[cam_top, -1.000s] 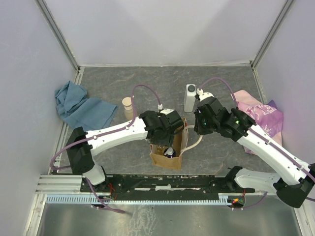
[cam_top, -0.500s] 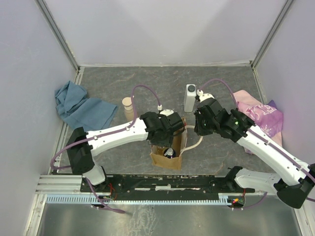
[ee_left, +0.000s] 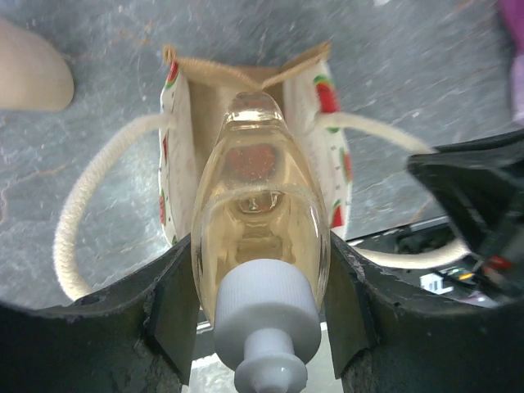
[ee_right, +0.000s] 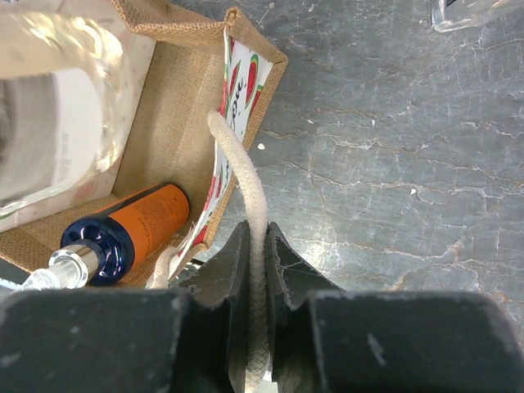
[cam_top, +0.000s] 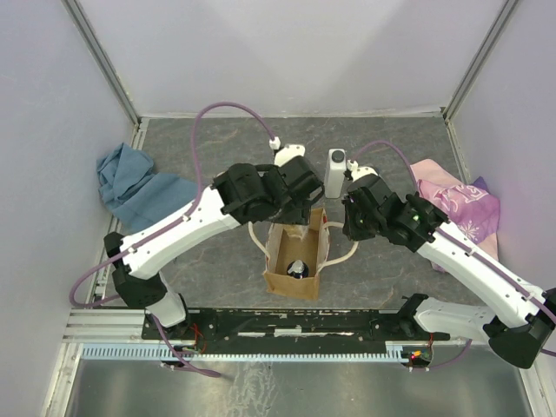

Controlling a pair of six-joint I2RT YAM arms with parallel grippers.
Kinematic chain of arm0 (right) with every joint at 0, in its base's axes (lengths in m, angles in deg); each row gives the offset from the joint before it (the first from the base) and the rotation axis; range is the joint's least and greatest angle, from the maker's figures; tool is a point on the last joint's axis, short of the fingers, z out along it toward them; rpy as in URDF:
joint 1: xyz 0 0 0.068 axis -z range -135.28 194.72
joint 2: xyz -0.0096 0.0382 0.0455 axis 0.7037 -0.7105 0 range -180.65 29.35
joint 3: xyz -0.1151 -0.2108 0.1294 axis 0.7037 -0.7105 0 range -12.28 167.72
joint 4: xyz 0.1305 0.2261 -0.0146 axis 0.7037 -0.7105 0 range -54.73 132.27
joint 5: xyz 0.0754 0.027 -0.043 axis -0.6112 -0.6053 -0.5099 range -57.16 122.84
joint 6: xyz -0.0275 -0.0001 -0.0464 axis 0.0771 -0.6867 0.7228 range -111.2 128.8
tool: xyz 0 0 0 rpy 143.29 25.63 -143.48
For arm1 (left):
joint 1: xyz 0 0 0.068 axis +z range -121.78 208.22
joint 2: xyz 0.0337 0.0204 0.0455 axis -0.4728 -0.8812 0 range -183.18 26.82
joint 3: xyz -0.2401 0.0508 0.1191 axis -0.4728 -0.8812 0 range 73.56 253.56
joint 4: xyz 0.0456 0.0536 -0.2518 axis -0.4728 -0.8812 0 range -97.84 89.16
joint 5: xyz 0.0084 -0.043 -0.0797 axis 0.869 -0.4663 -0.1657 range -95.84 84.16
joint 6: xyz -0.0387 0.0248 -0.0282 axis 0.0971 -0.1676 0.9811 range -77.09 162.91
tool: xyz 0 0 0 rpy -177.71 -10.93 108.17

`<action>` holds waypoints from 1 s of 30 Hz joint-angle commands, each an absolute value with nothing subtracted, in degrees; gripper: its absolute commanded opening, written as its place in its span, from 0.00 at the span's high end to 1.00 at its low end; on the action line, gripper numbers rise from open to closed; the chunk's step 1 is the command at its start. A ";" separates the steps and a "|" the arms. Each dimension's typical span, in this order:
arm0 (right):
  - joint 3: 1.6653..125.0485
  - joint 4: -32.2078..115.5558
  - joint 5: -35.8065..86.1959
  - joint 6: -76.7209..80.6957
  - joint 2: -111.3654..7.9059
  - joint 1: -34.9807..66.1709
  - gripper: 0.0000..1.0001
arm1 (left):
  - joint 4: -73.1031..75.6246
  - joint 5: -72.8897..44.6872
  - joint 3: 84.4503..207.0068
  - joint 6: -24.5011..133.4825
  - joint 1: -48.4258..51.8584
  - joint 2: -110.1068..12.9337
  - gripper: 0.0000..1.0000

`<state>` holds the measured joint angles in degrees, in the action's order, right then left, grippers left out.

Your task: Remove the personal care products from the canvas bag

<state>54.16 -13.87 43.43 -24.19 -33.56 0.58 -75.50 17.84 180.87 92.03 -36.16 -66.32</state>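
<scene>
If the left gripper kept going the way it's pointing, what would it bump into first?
Probably the canvas bag: the left gripper, shut on the clear bottle, points into its open top. How far below the bag sits is unclear.

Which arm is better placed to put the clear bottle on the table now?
Left. The left gripper clamps the clear bottle above the canvas bag; the right gripper is shut on the bag's cream handle.

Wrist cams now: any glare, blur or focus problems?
Left wrist: clear bottle sharp at mid-body, its grey cap soft from closeness. Right wrist: glare washes out the clear bottle at top left; rope handle and amber bottle sharp.
</scene>
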 commanded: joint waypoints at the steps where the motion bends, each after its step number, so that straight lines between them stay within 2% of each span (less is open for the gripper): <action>1: 53.59 -12.44 44.09 -24.60 -32.63 0.38 0.85 | -77.48 21.94 191.59 89.20 -36.30 -64.99 0.81; 6: 53.59 -12.26 43.88 -24.51 -32.82 0.47 0.85 | -77.30 26.68 197.42 85.88 -35.55 -65.34 0.82; 12: 54.00 -11.53 42.97 -24.60 -32.75 0.42 0.85 | -67.56 31.84 191.70 76.95 -30.52 -63.12 0.83; 17: 55.34 -12.16 41.80 -24.38 -34.16 0.43 0.85 | -52.84 27.59 185.45 70.72 -20.95 -59.95 0.83; 23: 55.61 -12.49 40.92 -24.42 -34.44 0.43 0.85 | -46.42 23.46 184.62 68.39 -9.72 -62.56 0.84; 30: 57.49 -12.72 39.60 -24.38 -35.74 0.40 0.86 | -39.70 18.49 178.94 68.40 -3.04 -68.54 0.84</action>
